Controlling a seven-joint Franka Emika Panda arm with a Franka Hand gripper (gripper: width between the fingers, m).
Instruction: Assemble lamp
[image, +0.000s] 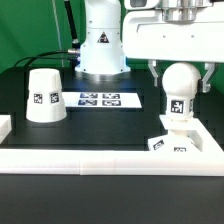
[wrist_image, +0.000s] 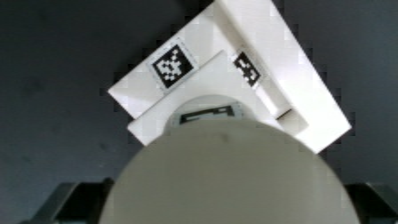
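At the exterior view's right, my pincer (image: 178, 78) hangs over the desk (image: 110, 125) and is closed on the bulb (image: 178, 88). One of my fingers (image: 157, 72) stands on each side of its round white body, and the jaws are only as wide as the ball between them. The bulb is upright, with a black-and-white tag facing the camera low on its front, and its narrower neck points down.

Directly below it lies the base (image: 170, 143), a small stand with a wide foot that also carries tags. The neck seems to meet the top of the base, but I cannot tell whether it is seated there or only touching.

From my wrist view, the bulb (wrist_image: 222, 165) fills the foreground as a pale dome. Beyond it, the base (wrist_image: 240, 60) lies on the dark desk, turned corner-on, with two tags readable on its faces.

Well apart, toward the exterior view's left, the shade (image: 44, 95) stands alone on the desk with its narrow end up and two tags on its side. Between the shade and my pincer, farther back, the marker board (image: 98, 99) lies flat in front of my arm's base (image: 100, 45). A white border wall (image: 110, 160) runs along the near edge of the desk, just in front of the base.
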